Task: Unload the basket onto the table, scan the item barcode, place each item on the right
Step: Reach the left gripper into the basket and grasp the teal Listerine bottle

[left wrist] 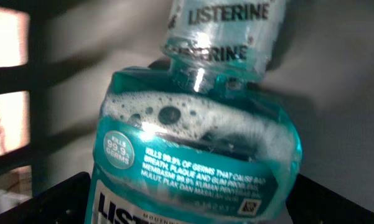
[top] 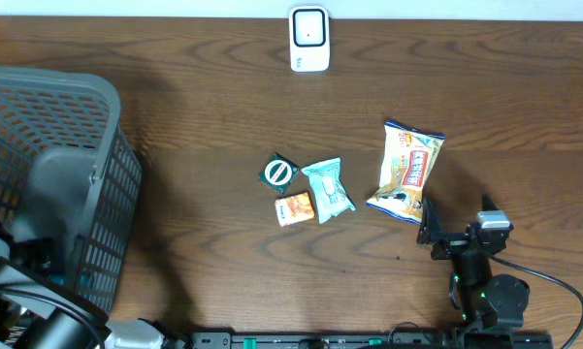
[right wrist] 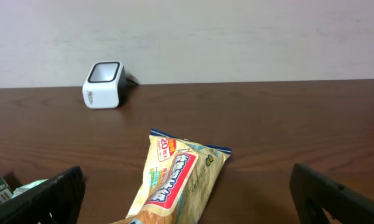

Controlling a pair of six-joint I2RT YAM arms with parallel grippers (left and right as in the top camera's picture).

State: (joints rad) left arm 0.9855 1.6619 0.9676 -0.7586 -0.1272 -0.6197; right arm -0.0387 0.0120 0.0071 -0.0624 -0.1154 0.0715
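over on the left, the left claw (left wrist: 193, 196) is sitting inside the grey basket (top: 107, 194), spread wide around a listerine bottle (left wrist: 193, 143); can't tell if it's touching. the scanner (top: 309, 39) is sitting mid-table at the far edge. the right claw (right wrist: 187, 199) is gaping wide too, holding nothing, facing the snack bag (top: 408, 173).

Scanner (top: 309, 39): one, and only one.
Basket (top: 116, 194): one.
Mouthwash bottle (left wrist: 193, 155): one.
Snack bag (top: 407, 173): a single big one.
Small packets: three, count them: dark green packet (top: 279, 173), teal packet (top: 327, 189), orange packet (top: 294, 208).
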